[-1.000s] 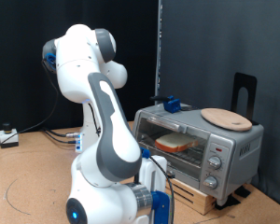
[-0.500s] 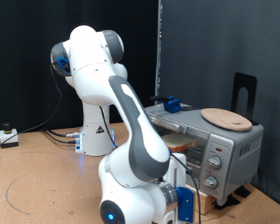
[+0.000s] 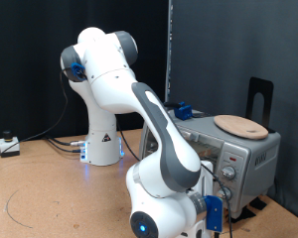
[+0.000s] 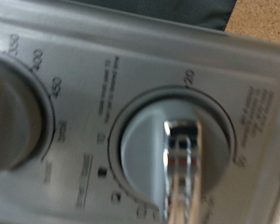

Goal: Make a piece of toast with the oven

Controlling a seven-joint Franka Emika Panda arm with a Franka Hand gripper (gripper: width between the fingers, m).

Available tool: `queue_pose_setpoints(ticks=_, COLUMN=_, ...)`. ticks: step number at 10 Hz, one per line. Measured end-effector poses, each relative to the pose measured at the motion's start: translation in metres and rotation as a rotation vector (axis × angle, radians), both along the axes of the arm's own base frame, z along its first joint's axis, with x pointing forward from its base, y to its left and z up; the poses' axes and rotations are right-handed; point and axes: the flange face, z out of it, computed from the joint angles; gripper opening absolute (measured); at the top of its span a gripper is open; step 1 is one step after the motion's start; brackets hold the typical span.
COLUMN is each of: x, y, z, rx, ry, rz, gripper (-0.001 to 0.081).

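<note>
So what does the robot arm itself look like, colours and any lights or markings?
The arm has glossy white rounded shells with grey bands and dark joint caps. Blue lights glow at the base and the near joint, and a blue part sits by the wrist. In the wrist view, a shiny metallic finger of the gripper shows, blurred.

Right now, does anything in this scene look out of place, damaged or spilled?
Nothing looks spilled or damaged. One mild oddity: a round wooden plate lies on top of the oven, which is in use. The arm hides the oven door. The gripper is right at a timer knob; the wrist view is blurred.
</note>
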Motion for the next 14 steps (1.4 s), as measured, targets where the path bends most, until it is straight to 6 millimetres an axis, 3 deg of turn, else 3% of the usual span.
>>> queue_pose_setpoints(ticks=5, x=-0.0037, y=0.0145, z=-0.0029, rx=0.008, ry=0.006, rz=-0.006, gripper=0.0807)
queue_pose_setpoints(ticks=6, x=-0.0034, y=0.0148, z=-0.0029, rx=0.007, ry=0.005, rz=-0.007, gripper=0.0693)
queue_pose_setpoints(ticks=7, x=-0.0031, y=0.0148, z=-0.0029, rx=0.005, ry=0.004, rz=-0.009, gripper=0.0504)
queue_pose_setpoints(ticks=8, x=-0.0030, y=0.0148, z=-0.0030, rx=0.005, ry=0.003, rz=-0.010, gripper=0.0504)
queue_pose_setpoints(ticks=9, x=-0.0030, y=0.0148, z=-0.0029, rx=0.005, ry=0.003, rz=-0.010, gripper=0.0316)
queue_pose_setpoints(ticks=10, x=-0.0027, y=0.0143, z=-0.0028, rx=0.005, ry=0.002, rz=-0.010, gripper=0.0316)
queue_pose_setpoints(ticks=11, x=-0.0022, y=0.0127, z=-0.0045, rx=-0.003, ry=0.000, rz=-0.016, gripper=0.0181)
queue_pose_setpoints(ticks=12, x=-0.0022, y=0.0126, z=-0.0046, rx=-0.003, ry=0.001, rz=-0.017, gripper=0.0181)
queue_pose_setpoints(ticks=13, x=-0.0022, y=0.0126, z=-0.0046, rx=-0.003, ry=0.001, rz=-0.017, gripper=0.0092)
queue_pose_setpoints(ticks=14, x=-0.0022, y=0.0126, z=-0.0045, rx=-0.002, ry=0.001, rz=-0.016, gripper=0.0092)
